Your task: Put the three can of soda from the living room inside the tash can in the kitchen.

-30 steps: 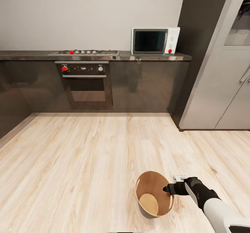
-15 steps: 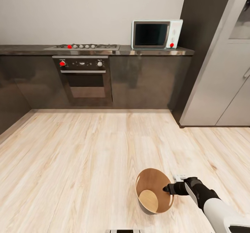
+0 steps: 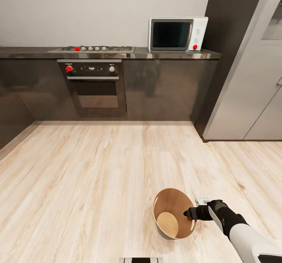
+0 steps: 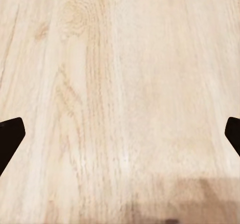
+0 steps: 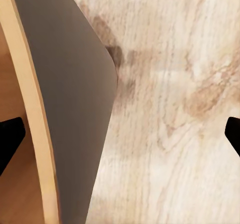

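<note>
Ahead of the right gripper [image 3: 188, 213], well beyond it across the room, the kitchen [image 3: 117, 87] spreads along the far wall: a run of dark cabinets [image 3: 168, 90] under a dark counter [image 3: 172, 54], and to the gripper's far right a large steel fridge [image 3: 250, 79] beside a tall dark panel [image 3: 231, 40]. Between those and the gripper lies a broad light wood floor [image 3: 98, 169], which also shows beneath the left gripper [image 4: 120, 134] in the left wrist view, where its two dark fingertips [image 4: 10, 139] sit at opposite edges, spread wide with nothing between them. Set into the cabinets is an oven [image 3: 96, 87] with a gas hob [image 3: 98, 48] above it, red and pale knobs on both; a pale microwave [image 3: 178, 34] stands on the counter further right. Right at the right gripper stands the tash can [image 3: 172, 214], upright on the floor, brown inside and empty. The gripper's black wrist reaches in from the right, its tip at the bin's near rim. In the right wrist view the bin wall [image 5: 70, 114] passes between the widely parted fingertips [image 5: 10, 136], one inside the rim, the other outside over the floor, neither clearly pressing the wall.
</note>
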